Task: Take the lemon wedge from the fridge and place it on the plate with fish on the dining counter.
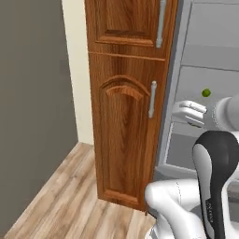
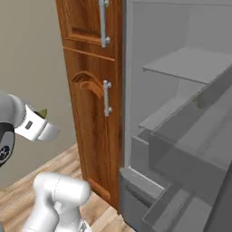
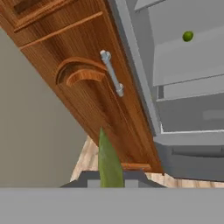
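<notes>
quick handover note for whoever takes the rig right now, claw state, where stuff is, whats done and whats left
Claw: shut on the lemon wedge, held out in front of the brown cupboard, clear of the fridge.
Fridge: open, a round green ball sits on a shelf inside.
Done: wedge picked and out of the fridge.
Left: carry it to the dining counter and set it on the plate with fish.
</notes>
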